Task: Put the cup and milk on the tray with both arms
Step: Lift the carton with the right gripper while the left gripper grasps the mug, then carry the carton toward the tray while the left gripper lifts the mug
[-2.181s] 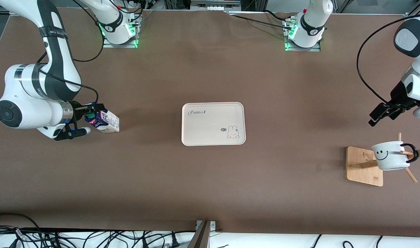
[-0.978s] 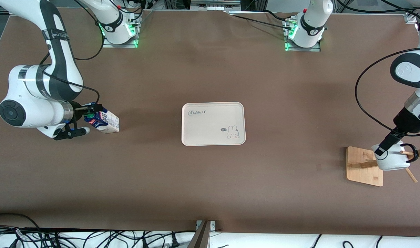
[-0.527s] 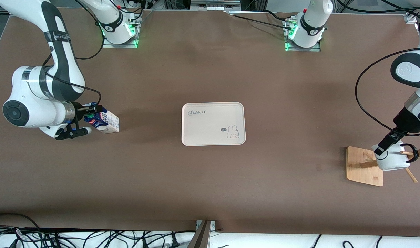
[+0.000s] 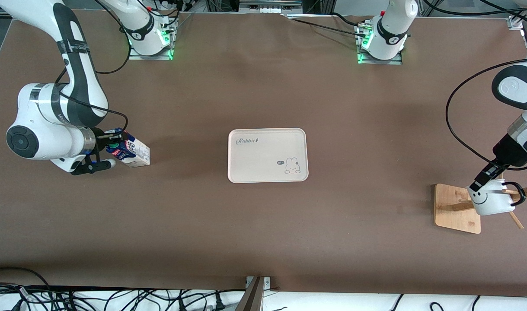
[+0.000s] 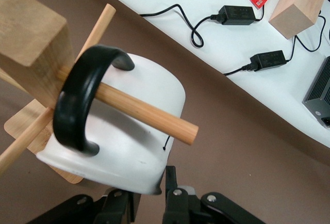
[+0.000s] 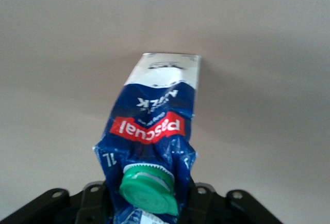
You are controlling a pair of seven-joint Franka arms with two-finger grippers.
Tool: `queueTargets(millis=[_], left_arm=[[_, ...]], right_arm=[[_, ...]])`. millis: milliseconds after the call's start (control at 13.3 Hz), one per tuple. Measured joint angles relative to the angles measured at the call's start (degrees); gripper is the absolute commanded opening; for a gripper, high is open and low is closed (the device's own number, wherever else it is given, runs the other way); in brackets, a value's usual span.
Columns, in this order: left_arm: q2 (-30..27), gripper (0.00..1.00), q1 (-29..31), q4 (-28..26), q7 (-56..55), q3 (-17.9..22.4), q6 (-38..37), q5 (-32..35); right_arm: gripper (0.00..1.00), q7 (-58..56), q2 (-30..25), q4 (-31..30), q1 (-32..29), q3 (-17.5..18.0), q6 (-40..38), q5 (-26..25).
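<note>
The left end effector (image 4: 483, 179) pinches the cup's (image 4: 490, 199) rim at the tray's (image 4: 267, 176) three o'clock, its handle hooked on the rack peg (image 5: 149, 116); it may snag. The right end effector (image 4: 112, 144) squeezes the milk carton (image 4: 133, 152) top at nine o'clock; it may slip.

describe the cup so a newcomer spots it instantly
Go to the left arm's end of the table, to the wooden rack on its square bamboo base. The cup hangs there by its black handle on a peg, left claw at its rim. Only it has a smiley face.

Tray (image 4: 267, 155) between milk (image 4: 131, 152) and cup (image 4: 490, 199)
</note>
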Motion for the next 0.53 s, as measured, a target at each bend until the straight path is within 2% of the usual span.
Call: queueTargets(millis=[301, 527], left_arm=[[-0.37, 0.00, -0.01, 0.89, 0.30, 0.02, -2.78, 0.00], [-0.58, 0.00, 0.06, 1.63, 0.31, 0.15, -5.19, 0.00]], right_arm=[[0.39, 0.02, -1.03, 0.17, 0.00, 0.00, -0.48, 0.00], [0.39, 0.70, -4.61, 0.57, 0.03, 0.07, -5.32, 0.05]])
